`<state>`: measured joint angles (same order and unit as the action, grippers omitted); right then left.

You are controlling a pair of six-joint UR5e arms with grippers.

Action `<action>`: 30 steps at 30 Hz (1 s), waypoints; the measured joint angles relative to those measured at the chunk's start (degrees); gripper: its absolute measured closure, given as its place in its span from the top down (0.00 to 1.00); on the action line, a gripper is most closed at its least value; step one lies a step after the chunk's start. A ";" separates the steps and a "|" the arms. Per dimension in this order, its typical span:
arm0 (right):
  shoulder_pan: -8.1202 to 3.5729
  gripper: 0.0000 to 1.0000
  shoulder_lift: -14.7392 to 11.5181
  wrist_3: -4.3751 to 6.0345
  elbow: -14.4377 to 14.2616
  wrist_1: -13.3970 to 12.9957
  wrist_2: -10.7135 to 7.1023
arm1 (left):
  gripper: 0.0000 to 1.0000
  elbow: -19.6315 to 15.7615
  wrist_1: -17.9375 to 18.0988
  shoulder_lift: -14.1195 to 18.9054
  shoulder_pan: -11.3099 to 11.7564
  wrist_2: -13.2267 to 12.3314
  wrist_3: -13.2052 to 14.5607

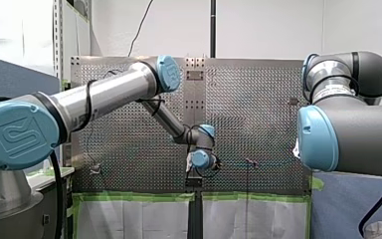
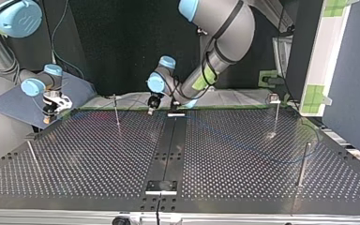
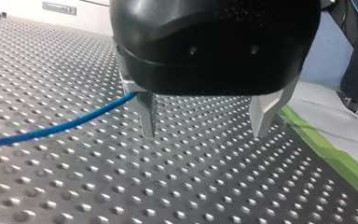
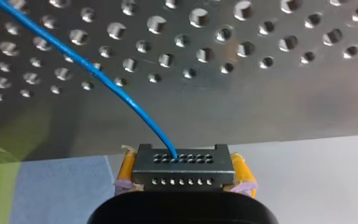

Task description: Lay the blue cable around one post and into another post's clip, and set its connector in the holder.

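right fingers (image 4: 127, 169) grip connector (image 4: 182, 173), left fingers (image 3: 148, 114) apart

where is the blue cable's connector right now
The connector sits clamped between the yellow pads of my right claw, by the perforated table's edge at the top view's left; the blue cable runs from it over the table.

Shiny metal table (image 3: 74, 186), smooth blue cable (image 4: 95, 70) (plastic-looking), dark matt connector (image 4: 184, 170), glossy black left hand (image 3: 205, 133)
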<state>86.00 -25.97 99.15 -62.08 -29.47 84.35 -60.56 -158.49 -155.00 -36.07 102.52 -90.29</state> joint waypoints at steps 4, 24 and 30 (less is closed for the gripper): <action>0.46 0.00 0.00 -0.68 -0.22 0.91 0.81 | 0.99 -2.35 1.54 2.32 -0.24 0.00 -0.04; 1.58 0.00 -0.01 -3.29 -4.56 2.58 1.04 | 0.99 -12.80 4.55 8.01 -3.09 1.55 0.71; 1.73 0.00 -0.01 -3.38 -4.59 2.70 0.79 | 0.99 -16.06 4.04 8.06 -3.16 4.77 1.97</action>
<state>87.74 -25.98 95.77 -66.66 -26.77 85.14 -76.62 -154.45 -146.94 -39.23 107.28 -88.33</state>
